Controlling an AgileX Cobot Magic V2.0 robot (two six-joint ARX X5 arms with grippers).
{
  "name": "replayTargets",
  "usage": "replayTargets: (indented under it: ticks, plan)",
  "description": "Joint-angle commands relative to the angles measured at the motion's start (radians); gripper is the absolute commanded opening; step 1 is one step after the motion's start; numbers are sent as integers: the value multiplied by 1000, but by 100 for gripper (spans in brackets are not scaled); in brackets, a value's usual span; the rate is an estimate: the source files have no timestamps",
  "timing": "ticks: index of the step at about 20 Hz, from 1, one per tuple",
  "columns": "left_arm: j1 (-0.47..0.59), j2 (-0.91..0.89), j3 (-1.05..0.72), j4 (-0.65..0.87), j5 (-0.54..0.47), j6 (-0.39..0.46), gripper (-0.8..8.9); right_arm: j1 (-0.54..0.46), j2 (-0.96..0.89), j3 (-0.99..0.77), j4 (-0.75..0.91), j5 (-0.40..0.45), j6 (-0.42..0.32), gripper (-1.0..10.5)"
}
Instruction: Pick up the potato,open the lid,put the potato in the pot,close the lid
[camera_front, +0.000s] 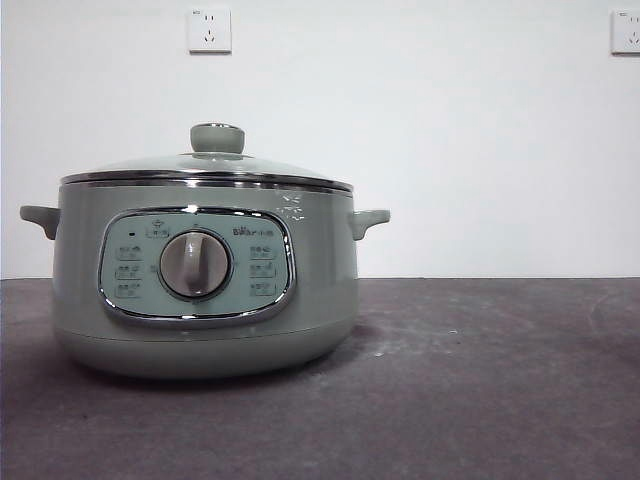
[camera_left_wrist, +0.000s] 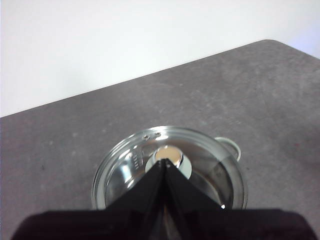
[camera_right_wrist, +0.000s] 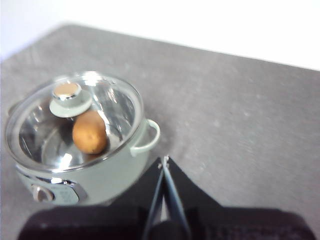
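Observation:
The sage-green pot (camera_front: 205, 290) stands on the dark table, left of centre in the front view, with its glass lid (camera_front: 205, 168) shut on it and the green knob (camera_front: 217, 138) on top. In the right wrist view the orange-brown potato (camera_right_wrist: 90, 131) lies inside the pot (camera_right_wrist: 107, 175), seen through the lid (camera_right_wrist: 115, 100). My left gripper (camera_left_wrist: 165, 163) is shut and empty, high above the lid's knob (camera_left_wrist: 170, 155). My right gripper (camera_right_wrist: 164, 161) is shut and empty, raised beside the pot near its side handle (camera_right_wrist: 146, 137). Neither gripper shows in the front view.
The dark grey table (camera_front: 480, 380) stretches to the right of the pot. A white wall with two sockets (camera_front: 209, 29) stands behind. The table's rounded far corner (camera_left_wrist: 272, 42) shows in the left wrist view.

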Motion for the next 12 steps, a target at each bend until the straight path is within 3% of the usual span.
replayTargets:
  ticks: [1,5,8,12]
  plan:
    - [-21,-76,-126,45,-17,-7,-8,1,-62,-140,97,4,16,-16]
    - [-39,-170,-256,112,-13,-32,-8,2,-108,-245,140,4,17,-16]
    - [-40,-180,-268,106,-14,-85,-3,0,-95,-260,137,10,17,-16]
    - [-37,-179,-268,93,-14,-80,-3,0,-79,-259,150,14,43,-16]
